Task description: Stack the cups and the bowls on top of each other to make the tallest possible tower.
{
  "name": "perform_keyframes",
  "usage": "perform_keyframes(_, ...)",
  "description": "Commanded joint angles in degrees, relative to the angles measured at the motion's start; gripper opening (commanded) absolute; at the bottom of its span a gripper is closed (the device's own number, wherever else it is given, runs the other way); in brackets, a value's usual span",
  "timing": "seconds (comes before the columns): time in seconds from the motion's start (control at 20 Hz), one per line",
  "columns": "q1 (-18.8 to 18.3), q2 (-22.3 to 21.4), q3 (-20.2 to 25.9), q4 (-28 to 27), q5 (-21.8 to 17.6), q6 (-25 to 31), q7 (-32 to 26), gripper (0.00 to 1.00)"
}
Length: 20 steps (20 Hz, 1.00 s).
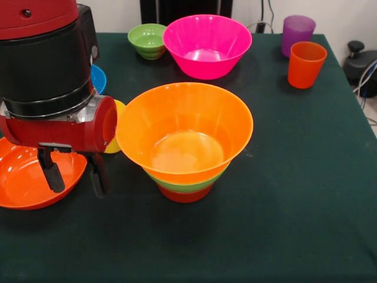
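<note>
Covering the table (294, 224), dark green cloth meets a pale wall (118, 15).

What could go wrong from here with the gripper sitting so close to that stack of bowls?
The open gripper hangs just beside the tower, so a sideways move might knock it. The large yellow-orange bowl flares wide over a small red-orange base, so the stack may tip. The fingers also overlap the shallow orange bowl and could catch its rim.

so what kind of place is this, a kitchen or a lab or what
Most likely a robotics lab or test room, not a kitchen: a robot arm's gripper hangs over a cloth-covered table set with plastic bowls and cups, and cables trail off the side.
</note>
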Motion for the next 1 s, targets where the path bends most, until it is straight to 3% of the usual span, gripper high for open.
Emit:
perform_keyframes(0.05,-1.69,-1.66,-1.85,10.91,-1.32,-3.85,-14.09,1.0)
perform_keyframes(0.55,-3.32,-2.57,-2.19,17.26,-2.47,-9.29,-12.69,1.0)
perform_keyframes(1.0,-5.12,-0.6,-2.1,20.11,-3.47,-13.64,-13.54,1.0)
